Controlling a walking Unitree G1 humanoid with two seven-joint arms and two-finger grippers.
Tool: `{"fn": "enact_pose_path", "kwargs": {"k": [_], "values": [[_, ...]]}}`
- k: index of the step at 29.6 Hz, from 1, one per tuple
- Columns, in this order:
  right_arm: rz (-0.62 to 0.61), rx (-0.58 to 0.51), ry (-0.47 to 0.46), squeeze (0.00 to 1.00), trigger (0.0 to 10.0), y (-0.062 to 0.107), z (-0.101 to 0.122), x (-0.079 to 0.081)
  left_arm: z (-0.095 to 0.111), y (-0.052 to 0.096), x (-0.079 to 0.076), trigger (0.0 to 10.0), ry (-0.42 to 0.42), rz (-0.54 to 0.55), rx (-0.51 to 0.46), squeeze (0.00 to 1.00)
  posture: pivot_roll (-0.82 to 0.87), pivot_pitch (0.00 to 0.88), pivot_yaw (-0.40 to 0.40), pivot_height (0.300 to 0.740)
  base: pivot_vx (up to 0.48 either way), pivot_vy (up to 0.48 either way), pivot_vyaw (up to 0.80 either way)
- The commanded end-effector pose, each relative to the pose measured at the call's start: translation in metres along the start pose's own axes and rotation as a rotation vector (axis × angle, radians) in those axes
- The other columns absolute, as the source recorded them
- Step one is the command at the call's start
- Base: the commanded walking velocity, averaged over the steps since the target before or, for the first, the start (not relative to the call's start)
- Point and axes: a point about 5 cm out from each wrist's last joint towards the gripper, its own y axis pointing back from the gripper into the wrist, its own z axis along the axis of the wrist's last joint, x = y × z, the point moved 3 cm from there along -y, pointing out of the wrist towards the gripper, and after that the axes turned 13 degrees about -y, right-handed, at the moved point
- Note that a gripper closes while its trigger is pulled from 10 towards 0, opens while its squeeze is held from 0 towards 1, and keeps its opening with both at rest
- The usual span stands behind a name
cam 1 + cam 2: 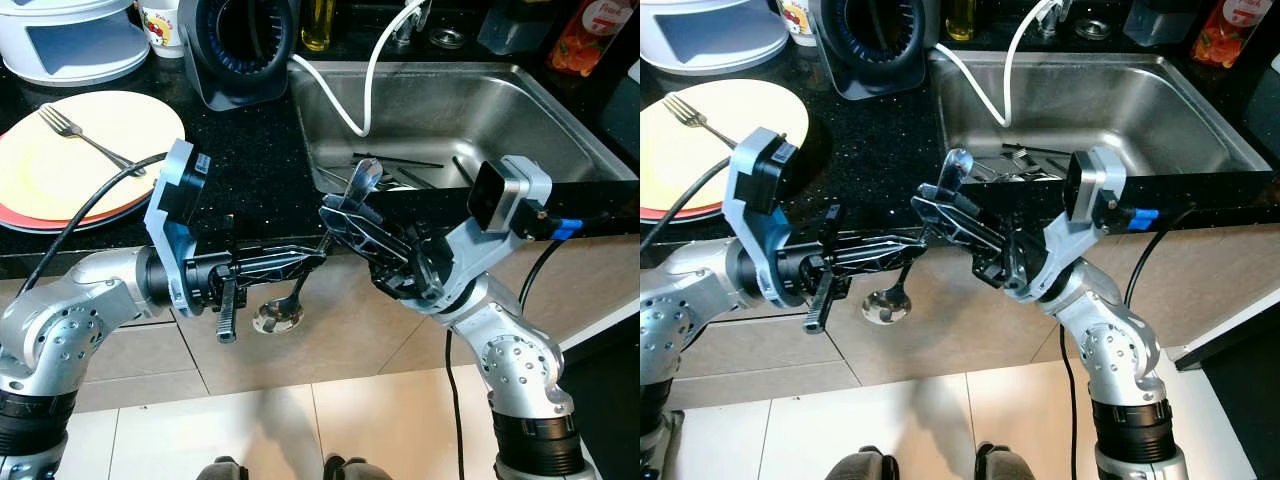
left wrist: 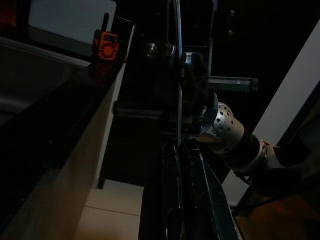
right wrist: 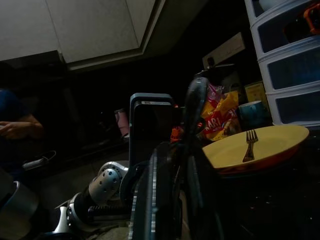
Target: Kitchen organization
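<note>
In front of counter edge, both arms bent inward, grippers meeting tip to tip. Left gripper horizontal, fingers clamped on spoon, bowl hanging beneath. Right gripper angled up-left, pinching same spoon's handle, handle end above fingertips. Sink beyond right gripper; plate with fork beyond left arm.

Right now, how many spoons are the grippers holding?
1: one spoon hangs bowl-down from the left gripper; the right gripper holds the same spoon's handle, wide end up. The sink holds more utensils, unclear which.
</note>
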Motion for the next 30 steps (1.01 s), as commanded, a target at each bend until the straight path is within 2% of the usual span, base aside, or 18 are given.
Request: {"fn": "enact_pose_path", "kwargs": {"k": [1, 7, 8, 9, 10, 11, 12, 13, 14, 15, 16, 22, 27, 28, 29, 30], "values": [[0.019, 0.001, 0.017, 0.0, 0.0, -0.001, 0.002, 0.004, -0.007, -0.003, -0.001, 0.0, 0.009, -0.007, 0.012, 0.0, 0.09, 0.115, -0.007, 0.74, 0.0, 0.0, 0.0], [0.009, 0.005, 0.012, 0.0, 0.0, -0.001, 0.0, 0.002, -0.01, -0.004, 0.001, 0.0, 0.01, 0.001, 0.02, 0.0, 0.09, 0.108, -0.01, 0.74, 0.0, 0.0, 0.0], [0.0, 0.003, 0.015, 0.0, 0.0, 0.0, 0.0, 0.001, -0.011, -0.006, 0.002, 0.4, 0.011, 0.01, 0.016, 0.0, 0.09, 0.106, -0.011, 0.74, 0.0, 0.0, 0.0], [-0.006, 0.0, 0.019, 0.0, 0.0, 0.0, 0.0, 0.0, -0.012, -0.007, 0.003, 2.6, 0.008, 0.022, 0.018, 0.0, 0.09, 0.104, -0.012, 0.74, 0.0, 0.0, 0.0], [-0.006, 0.0, 0.019, 0.0, 0.0, 0.0, 0.0, 0.0, -0.012, -0.007, 0.003, 2.6, 0.008, 0.022, 0.018, 0.0, 0.09, 0.104, -0.012, 0.74, 0.0, 0.0, 0.0], [-0.012, -0.003, 0.022, 0.0, 0.0, 0.0, 0.001, -0.002, -0.013, -0.008, 0.004, 8.2, 0.001, 0.034, 0.022, 0.0, 0.09, 0.104, -0.012, 0.74, 0.0, 0.0, 0.0], [-0.018, -0.007, 0.025, 0.0, 0.0, 0.0, 0.001, -0.003, -0.013, -0.009, 0.005, 10.0, 0.001, 0.041, 0.018, 0.0, 0.09, 0.103, -0.012, 0.74, 0.0, 0.0, 0.0], [-0.023, -0.015, 0.028, 0.0, 0.0, 0.0, 0.003, -0.004, -0.012, -0.01, 0.007, 10.0, 0.007, 0.055, 0.005, 0.38, 0.09, 0.103, -0.012, 0.74, 0.0, 0.0, 0.0], [-0.025, -0.019, 0.029, 0.0, 0.0, -0.001, 0.004, -0.004, -0.011, -0.01, 0.008, 10.0, 0.012, 0.065, -0.005, 0.5, 0.09, 0.103, -0.012, 0.74, 0.0, 0.0, 0.0], [-0.028, -0.029, 0.031, 0.0, 0.0, -0.001, 0.006, -0.005, -0.01, -0.01, 0.008, 10.0, 0.016, 0.067, -0.016, 0.86, 0.09, 0.102, -0.011, 0.74, 0.0, 0.0, 0.0], [-0.029, -0.041, 0.033, 0.0, 0.0, -0.001, 0.008, -0.005, -0.008, -0.01, 0.007, 10.0, 0.016, 0.063, -0.025, 1.0, 0.09, 0.103, -0.011, 0.74, 0.0, 0.0, 0.0], [-0.089, -0.153, 0.073, 0.0, 0.0, 0.0, 0.027, -0.014, 0.001, -0.007, 0.007, 10.0, -0.002, 0.06, -0.053, 1.0, 0.09, 0.106, -0.01, 0.74, 0.0, 0.0, 0.0], [-0.191, -0.306, 0.108, 0.0, 0.0, 0.001, 0.055, -0.029, 0.003, -0.003, -0.003, 10.0, -0.028, 0.023, -0.015, 1.0, 0.1, 0.11, -0.011, 0.74, 0.0, 0.0, 0.0], [-0.191, -0.306, 0.108, 0.0, 0.0, 0.001, 0.055, -0.029, 0.003, -0.003, -0.003, 10.0, -0.028, 0.023, -0.015, 1.0, 0.1, 0.11, -0.011, 0.74, 0.0, 0.0, 0.0], [-0.243, -0.376, 0.123, 0.0, 0.0, 0.002, 0.069, -0.036, 0.003, -0.002, -0.006, 10.0, -0.049, 0.024, 0.015, 1.0, 0.1, 0.111, -0.013, 0.74, 0.0, 0.0, 0.0], [-0.243, -0.376, 0.123, 0.0, 0.0, 0.002, 0.069, -0.036, 0.003, -0.002, -0.006, 10.0, -0.049, 0.024, 0.015, 1.0, 0.1, 0.111, -0.013, 0.74, 0.0, 0.0, 0.0]]}}
